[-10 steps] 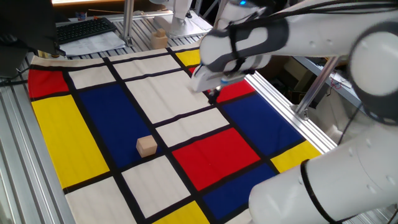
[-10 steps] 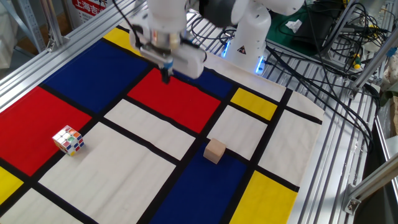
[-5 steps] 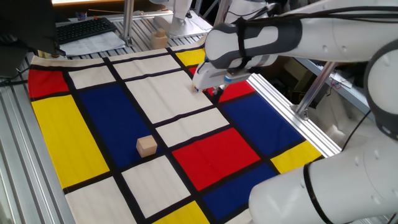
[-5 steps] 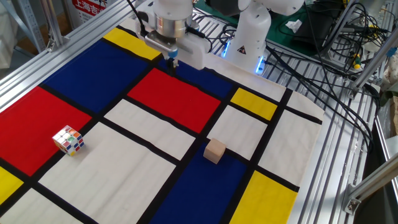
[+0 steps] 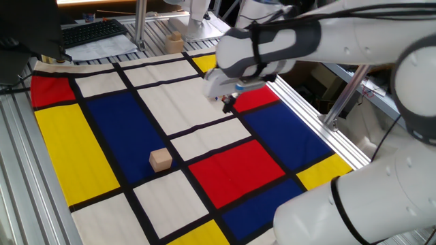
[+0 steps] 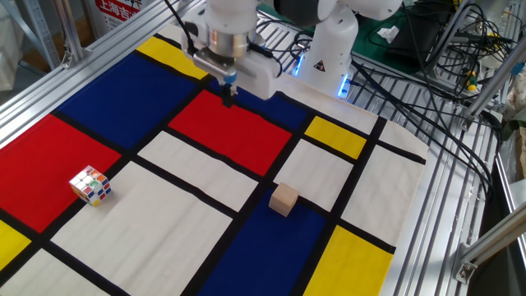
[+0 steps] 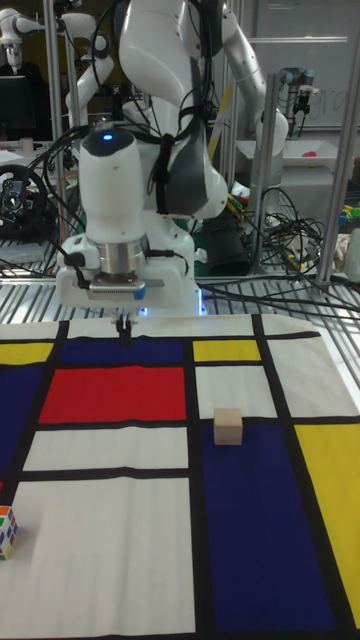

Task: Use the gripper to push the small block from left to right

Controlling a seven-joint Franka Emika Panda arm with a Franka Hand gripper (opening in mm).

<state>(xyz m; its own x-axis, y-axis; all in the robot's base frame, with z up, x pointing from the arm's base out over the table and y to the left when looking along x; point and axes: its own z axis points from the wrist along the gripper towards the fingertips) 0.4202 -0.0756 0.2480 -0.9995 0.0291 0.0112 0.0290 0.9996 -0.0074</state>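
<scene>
The white robot arm (image 7: pixel 150 150) reaches over the colour-panelled mat (image 6: pixel 189 214). The small block (image 6: pixel 284 199) sits well apart from the gripper (image 6: pixel 229 96) — on a white panel's edge beside blue. The gripper's black tip holds nothing; it is shut.

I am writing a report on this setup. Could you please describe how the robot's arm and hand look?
The arm is glossy white with rounded, bulky segments and dark grey joint bands. Black cables run along it. A small blue light glows on the wrist. The hand is a small black finger-like tip under a white-grey boxy housing.
</scene>
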